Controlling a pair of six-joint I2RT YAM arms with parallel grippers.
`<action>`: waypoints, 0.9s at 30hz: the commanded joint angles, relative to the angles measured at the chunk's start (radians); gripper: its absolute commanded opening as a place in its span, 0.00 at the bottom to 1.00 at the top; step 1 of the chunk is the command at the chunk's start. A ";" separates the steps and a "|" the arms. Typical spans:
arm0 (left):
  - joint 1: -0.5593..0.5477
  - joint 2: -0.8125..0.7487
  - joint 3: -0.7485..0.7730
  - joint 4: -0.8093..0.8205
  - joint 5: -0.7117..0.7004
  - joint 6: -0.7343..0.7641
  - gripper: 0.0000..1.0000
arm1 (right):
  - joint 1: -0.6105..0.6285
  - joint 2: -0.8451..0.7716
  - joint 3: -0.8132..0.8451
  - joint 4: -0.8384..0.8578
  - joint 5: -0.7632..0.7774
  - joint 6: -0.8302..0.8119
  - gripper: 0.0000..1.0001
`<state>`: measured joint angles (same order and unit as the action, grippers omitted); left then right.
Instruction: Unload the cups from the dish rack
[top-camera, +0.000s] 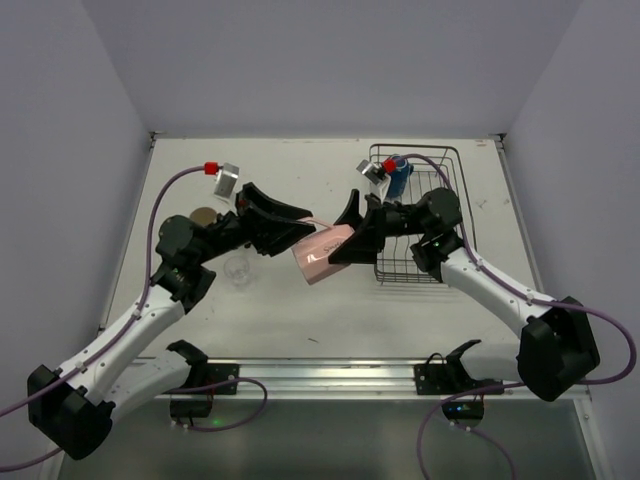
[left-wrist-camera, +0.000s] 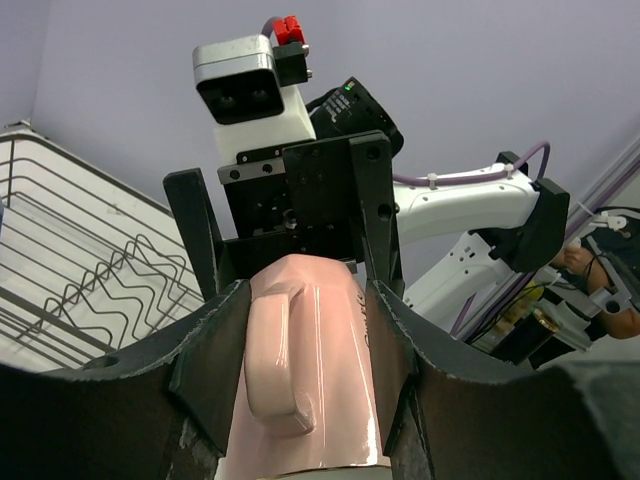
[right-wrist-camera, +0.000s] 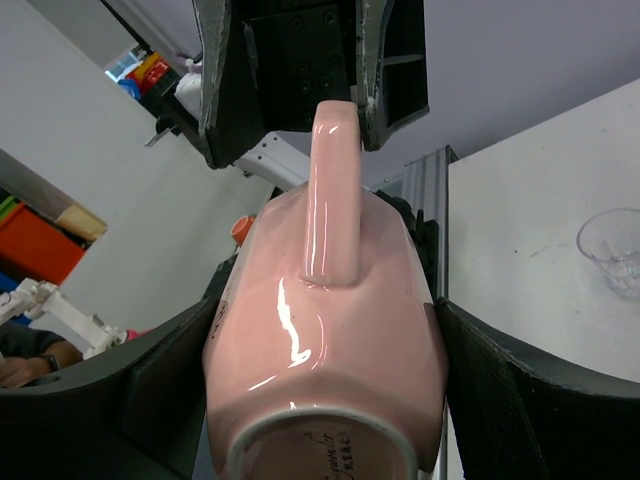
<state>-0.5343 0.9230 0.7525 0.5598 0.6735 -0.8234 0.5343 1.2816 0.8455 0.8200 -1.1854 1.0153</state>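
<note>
Holds the pale pink cup (top-camera: 322, 255) on its side in the air, directly between the two grippers and clear of the table (top-camera: 300, 330). With the right gripper (top-camera: 345, 235), clamps the wide base end, fingers spread far and pressed to both flanks. With the left gripper (top-camera: 303, 228), closes in on the handle at a narrower spread, pads on either side of it but not yet gripping. Reads as a handover from the rack side toward the left side, with the right grip kept on while the left closes, to avoid a drop. Has the handle facing the wrist cameras, in the gap between the fingers rather than under a pad, probably to give the right gripper flat contact on the walls.

Leaves the dish rack (top-camera: 405, 265) just behind the right gripper, with the blue mug (top-camera: 399, 178) inside it, further back. Shows the small clear glass (top-camera: 238, 268) set down on the table, nearward of the left gripper, and a brownish cup (top-camera: 204, 215) behind that gripper, half hidden by the arm.
</note>
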 joint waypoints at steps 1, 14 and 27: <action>-0.023 0.000 -0.005 0.028 -0.046 0.015 0.53 | 0.018 -0.022 0.092 0.036 0.066 -0.035 0.00; -0.044 -0.021 -0.035 0.022 -0.153 0.024 0.38 | 0.039 -0.004 0.104 0.010 0.112 -0.052 0.00; -0.049 -0.001 -0.004 0.023 -0.160 0.023 0.22 | 0.055 0.019 0.125 -0.001 0.116 -0.057 0.00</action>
<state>-0.5724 0.9199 0.7216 0.5579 0.5201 -0.8200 0.5808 1.3079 0.8982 0.7624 -1.1164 0.9710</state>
